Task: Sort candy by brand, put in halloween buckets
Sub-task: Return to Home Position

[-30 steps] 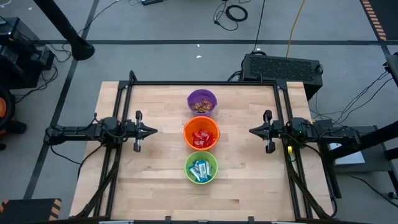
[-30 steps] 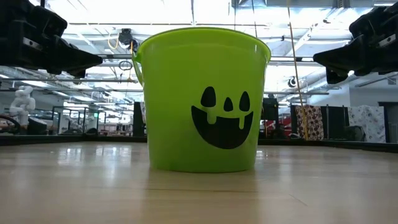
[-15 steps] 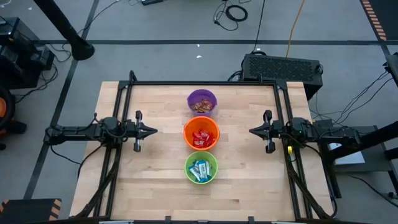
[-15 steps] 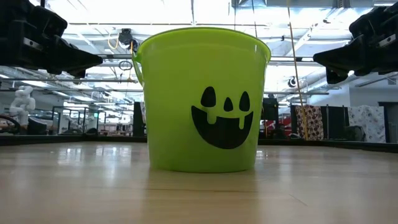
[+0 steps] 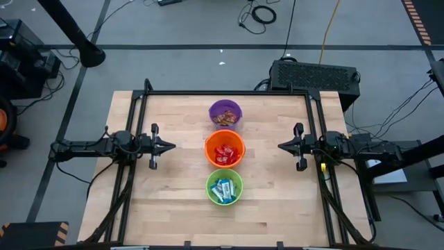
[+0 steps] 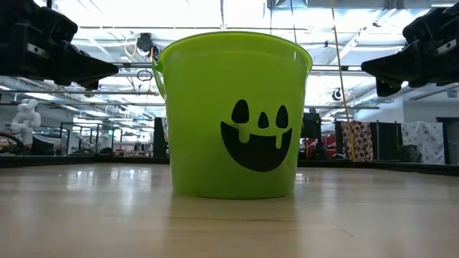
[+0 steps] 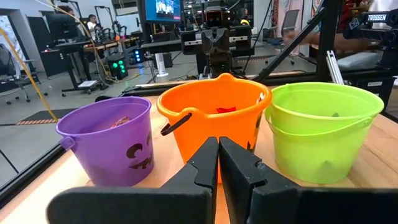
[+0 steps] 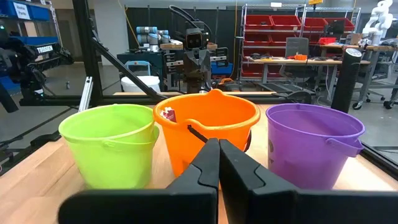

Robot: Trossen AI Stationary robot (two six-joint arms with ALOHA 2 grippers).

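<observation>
Three buckets stand on their bases in a row down the table's middle. The purple bucket (image 5: 225,114) is farthest and holds brown/orange candy. The orange bucket (image 5: 225,149) in the middle holds red candy. The light green bucket (image 5: 224,187) is nearest, holds blue-and-white candy and fills the low view (image 6: 233,115). My left gripper (image 5: 171,146) hovers shut left of the orange bucket, pointing at it (image 7: 218,149). My right gripper (image 5: 280,146) hovers shut on the bucket's right, also pointing at it (image 8: 218,151).
A black frame (image 5: 225,93) runs along the table's far edge and down both sides behind the arms. Bare wood (image 5: 180,208) lies between each gripper and the buckets and along the near edge. Cables and a black box (image 5: 316,73) lie on the floor beyond.
</observation>
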